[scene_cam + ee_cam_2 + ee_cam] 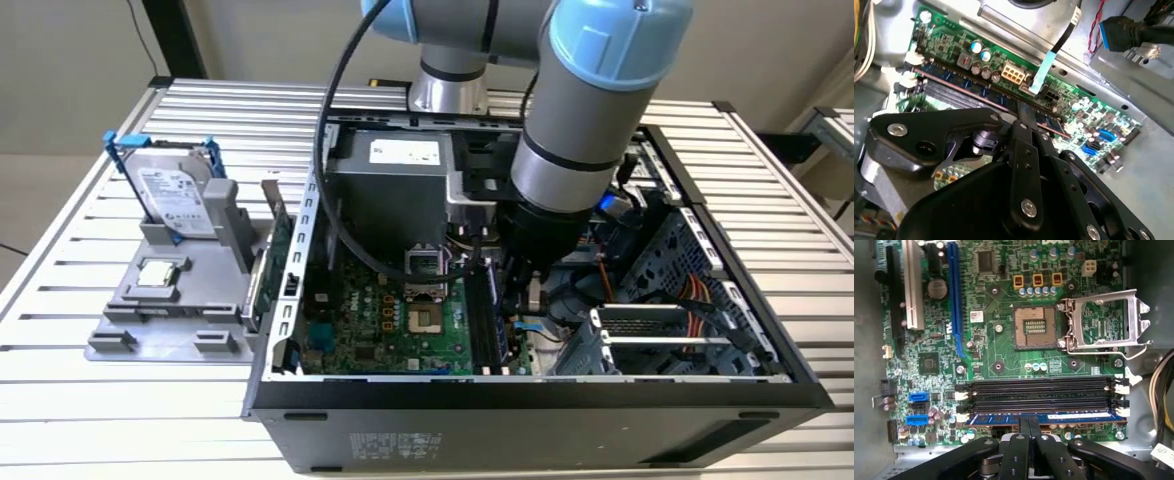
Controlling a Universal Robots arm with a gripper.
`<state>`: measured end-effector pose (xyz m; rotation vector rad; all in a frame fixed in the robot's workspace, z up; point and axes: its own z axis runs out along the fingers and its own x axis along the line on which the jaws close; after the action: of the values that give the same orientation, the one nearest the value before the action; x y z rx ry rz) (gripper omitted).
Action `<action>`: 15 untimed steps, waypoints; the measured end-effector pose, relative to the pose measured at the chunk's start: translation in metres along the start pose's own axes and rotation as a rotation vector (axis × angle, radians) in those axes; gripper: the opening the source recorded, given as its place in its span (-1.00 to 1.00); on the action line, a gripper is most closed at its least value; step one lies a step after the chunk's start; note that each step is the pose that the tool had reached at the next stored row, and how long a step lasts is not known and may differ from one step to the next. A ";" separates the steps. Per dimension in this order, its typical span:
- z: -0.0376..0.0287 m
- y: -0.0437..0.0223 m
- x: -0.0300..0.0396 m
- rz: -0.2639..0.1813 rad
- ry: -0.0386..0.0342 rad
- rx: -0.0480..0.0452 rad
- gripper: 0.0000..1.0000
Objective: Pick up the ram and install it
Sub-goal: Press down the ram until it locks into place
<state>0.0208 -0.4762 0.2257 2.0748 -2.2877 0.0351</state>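
In the exterior view, the open computer case (534, 400) lies on a slatted metal table (80, 420), and the arm reaches inside. In both wrist views, the gripper (1029, 422) is shut, its fingertips against the top edge of the ram (1004, 418), which stands in the outermost memory slot of the motherboard (999, 347).

In the exterior view the arm's forearm (581, 130) hides much of the gripper. In both wrist views the fingers (1029, 432) cover the middle of the ram (1054, 418); whether it sits fully in its slot cannot be told. The gripper body (1019, 200) is cut off by the picture's edge, and the open CPU socket (424, 318) is plainly seen in the first wrist view.
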 end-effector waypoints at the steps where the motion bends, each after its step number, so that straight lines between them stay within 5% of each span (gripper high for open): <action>1: 0.0015 -0.0001 0.0000 0.011 0.0005 -0.0007 -1.00; 6: 0.0093 -0.0004 -0.0006 0.054 0.0017 -0.0031 -1.00; 7: 0.0069 -0.0004 -0.0011 0.057 0.0041 -0.0038 -1.00; 9: 0.0013 -0.0003 -0.0011 0.057 -0.0040 -0.0030 -1.00; 15: -0.0266 0.0003 0.0010 0.057 -0.0011 -0.0033 -1.00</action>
<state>0.0210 -0.4757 0.2523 2.0084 -2.3453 0.0324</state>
